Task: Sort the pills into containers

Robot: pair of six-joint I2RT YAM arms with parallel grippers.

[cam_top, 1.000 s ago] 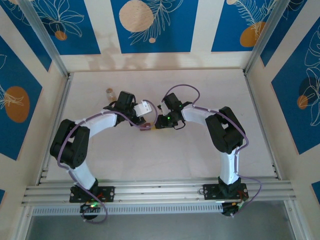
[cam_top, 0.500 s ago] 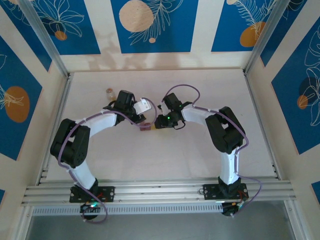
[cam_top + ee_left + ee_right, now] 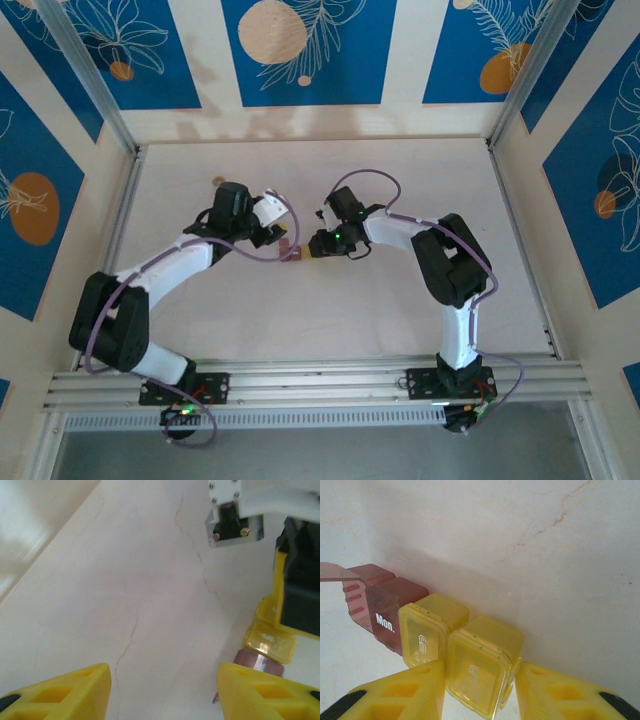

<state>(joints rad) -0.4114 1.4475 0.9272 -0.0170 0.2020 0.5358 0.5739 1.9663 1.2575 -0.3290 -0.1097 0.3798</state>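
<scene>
The containers (image 3: 297,251) are judged to be light, stiff, thin-walled plastic. They would be easily slid across the table (image 3: 400,300) or tipped by a nudge, and are smooth enough to slip from a loose pinch. The hinged lids are likely the weak part, so a hold is best taken low across the side walls of one box, not on a lid.

The joined row lies on the table near its middle, between the two wrists. In the right wrist view the end yellow container (image 3: 479,672) is seen clamped between the right jaws, which are closed on its two side walls. A second yellow container (image 3: 422,635) adjoins it, and beyond that the dark red container (image 3: 387,612) is found with its lid (image 3: 335,572) swung open.

The left jaws are parted and grip nothing. Bare table is seen between them, and in the left wrist view the dark red container is seen close by the finger (image 3: 270,695) nearer the right arm — outside the gap, not within it.
</scene>
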